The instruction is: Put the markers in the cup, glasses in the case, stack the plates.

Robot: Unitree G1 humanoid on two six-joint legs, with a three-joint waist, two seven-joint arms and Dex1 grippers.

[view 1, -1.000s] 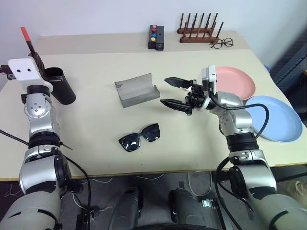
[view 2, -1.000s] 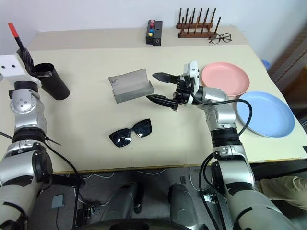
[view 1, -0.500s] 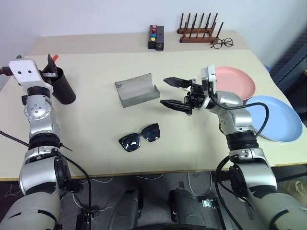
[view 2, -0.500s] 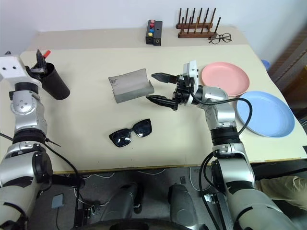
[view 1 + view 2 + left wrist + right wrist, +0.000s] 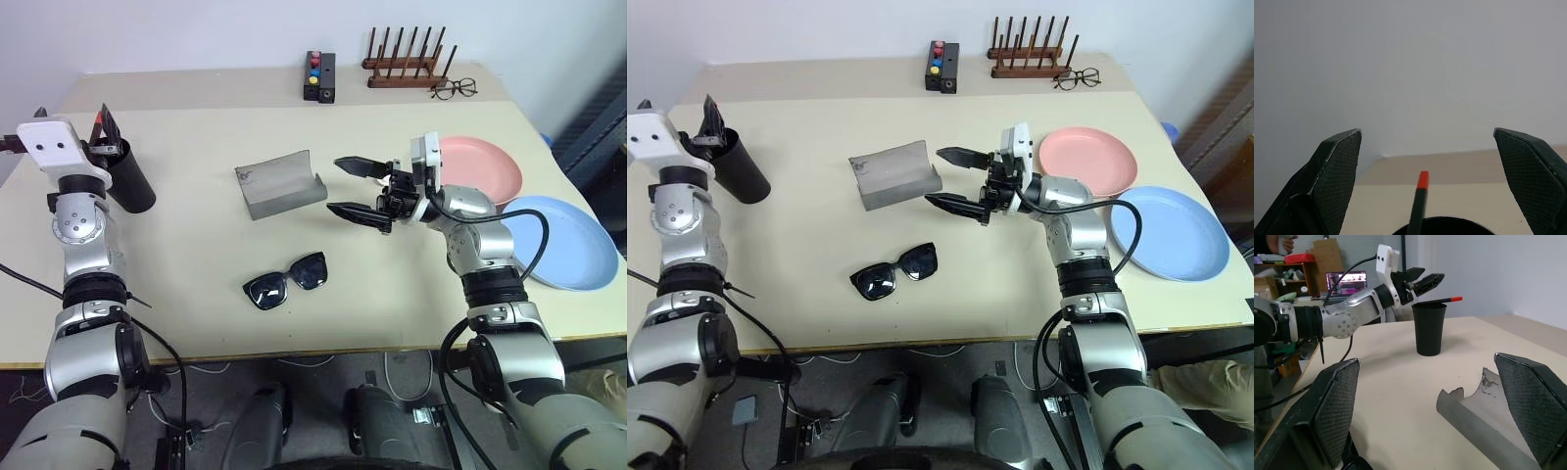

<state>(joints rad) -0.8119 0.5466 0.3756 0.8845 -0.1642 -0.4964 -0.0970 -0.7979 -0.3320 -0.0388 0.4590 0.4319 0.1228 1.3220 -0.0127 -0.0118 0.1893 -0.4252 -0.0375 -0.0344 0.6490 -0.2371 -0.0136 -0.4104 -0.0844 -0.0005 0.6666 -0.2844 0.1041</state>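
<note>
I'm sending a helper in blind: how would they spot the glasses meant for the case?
On the beige table, look at the near middle, in front of the open grey case. The sunglasses lie there alone: thick black frames, dark lenses, unlike the thin wire-framed clear pair at the far edge beside the wooden rack.

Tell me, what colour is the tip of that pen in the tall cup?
Red cap, clearest in the left wrist view.

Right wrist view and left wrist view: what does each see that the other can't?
The right wrist view gives the whole black cup from the side, the grey case open on the table, and the left arm with its jaws open above the cup. The left wrist view looks out from between those jaws, close over the rim. Both have the cup's rim and the red-capped marker sticking out of it.
</note>
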